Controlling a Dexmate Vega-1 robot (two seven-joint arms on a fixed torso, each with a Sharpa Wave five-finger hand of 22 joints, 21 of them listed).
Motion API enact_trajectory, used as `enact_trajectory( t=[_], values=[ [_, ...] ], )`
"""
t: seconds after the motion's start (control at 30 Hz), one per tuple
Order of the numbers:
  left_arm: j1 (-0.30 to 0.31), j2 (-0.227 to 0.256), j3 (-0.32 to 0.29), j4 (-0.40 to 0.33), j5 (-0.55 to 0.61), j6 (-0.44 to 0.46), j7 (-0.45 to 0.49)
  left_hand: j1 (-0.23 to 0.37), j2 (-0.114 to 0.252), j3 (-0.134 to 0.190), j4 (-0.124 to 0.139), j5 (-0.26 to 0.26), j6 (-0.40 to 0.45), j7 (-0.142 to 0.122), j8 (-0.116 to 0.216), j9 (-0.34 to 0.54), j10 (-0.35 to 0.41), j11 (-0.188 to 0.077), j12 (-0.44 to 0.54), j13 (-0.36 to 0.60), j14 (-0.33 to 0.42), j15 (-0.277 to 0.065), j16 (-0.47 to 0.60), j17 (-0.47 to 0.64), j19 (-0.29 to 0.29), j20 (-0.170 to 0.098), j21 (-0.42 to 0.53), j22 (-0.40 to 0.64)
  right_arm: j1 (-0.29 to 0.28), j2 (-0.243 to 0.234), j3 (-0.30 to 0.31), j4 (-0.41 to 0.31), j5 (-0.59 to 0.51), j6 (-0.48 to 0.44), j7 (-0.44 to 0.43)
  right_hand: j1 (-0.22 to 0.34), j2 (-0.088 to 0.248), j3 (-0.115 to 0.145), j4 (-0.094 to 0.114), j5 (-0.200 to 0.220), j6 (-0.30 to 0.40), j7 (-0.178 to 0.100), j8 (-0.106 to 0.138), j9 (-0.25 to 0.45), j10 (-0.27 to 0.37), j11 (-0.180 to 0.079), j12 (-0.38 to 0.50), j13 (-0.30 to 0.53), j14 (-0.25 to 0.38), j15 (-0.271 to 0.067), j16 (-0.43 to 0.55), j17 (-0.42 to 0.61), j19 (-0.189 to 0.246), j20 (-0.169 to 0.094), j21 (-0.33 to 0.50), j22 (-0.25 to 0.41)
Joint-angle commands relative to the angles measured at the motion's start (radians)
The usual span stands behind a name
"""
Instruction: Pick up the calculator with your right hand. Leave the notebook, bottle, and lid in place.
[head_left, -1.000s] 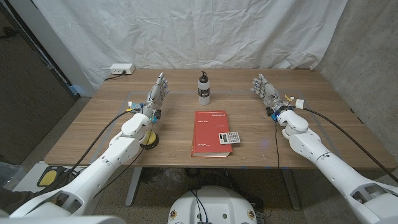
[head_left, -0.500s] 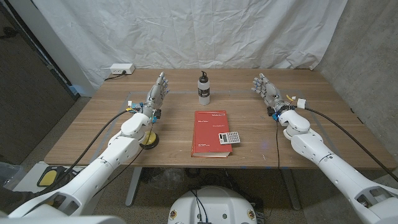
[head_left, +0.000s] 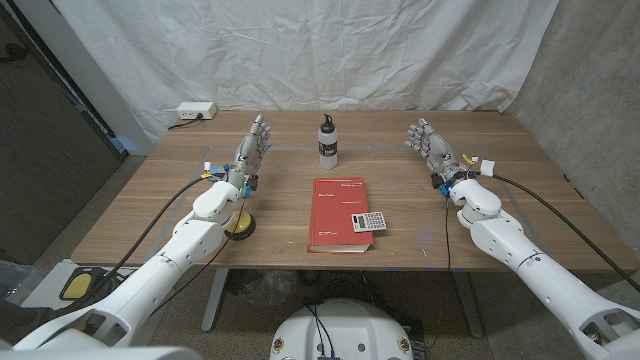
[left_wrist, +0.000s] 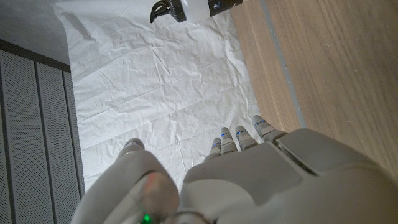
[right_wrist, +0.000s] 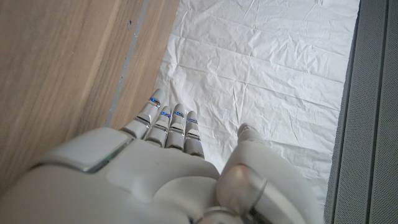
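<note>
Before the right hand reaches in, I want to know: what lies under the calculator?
The calculator lies on the red notebook, at its right edge, with its right end past the edge over the table. The part of the cover beneath it is hidden.

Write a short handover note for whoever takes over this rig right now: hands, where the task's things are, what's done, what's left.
Right hand: open, holding nothing, over the table's right side, apart from the calculator.
Left hand: open, holding nothing, on the left side.
Calculator: lying on the lower right part of the red notebook, at the table's front middle.
Bottle: upright behind the notebook.
Lid: yellow, on the table beside the left forearm.
Done: nothing; calculator untouched.
Left: bring the right hand to the calculator, grip and lift it, leaving the notebook, bottle and lid where they are.
</note>
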Motion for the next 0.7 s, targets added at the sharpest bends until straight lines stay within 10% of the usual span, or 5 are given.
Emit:
enact_trajectory(
  t=[0.03,0.7],
  values=[
    [0.005,0.028,0.007,-0.035,0.069,0.039,0.082,0.009,0.001,-0.002,-0.001,0.004,0.001,0.001,0.006,0.002,0.002,-0.001,0.005,0.001,0.002,0.001,0.006,0.003,0.006,-0.06,-0.002,0.001,-0.051,-0.031,0.016,-0.073,-0.006,-0.008,-0.031,0.016,0.002,0.006,-0.007,-0.001,0.004,0.006,0.002,0.005,0.014,-0.003,0.005,0.005,0.012,0.0,0.009,0.004,0.015,-0.004,-0.001,0.004],
    [0.015,0.026,-0.013,-0.016,0.036,-0.013,0.03,0.02,0.013,-0.002,-0.004,0.006,-0.004,-0.002,0.0,0.002,-0.012,-0.011,-0.004,0.001,-0.01,-0.006,-0.001,0.003,-0.006,-0.055,-0.017,0.002,-0.121,-0.068,0.039,-0.172,-0.01,-0.037,-0.082,0.034,0.009,0.014,-0.023,-0.006,0.029,-0.004,0.006,0.007,0.055,-0.004,0.011,0.007,0.065,-0.008,0.02,0.005,0.068,0.001,-0.002,0.006]
  ],
)
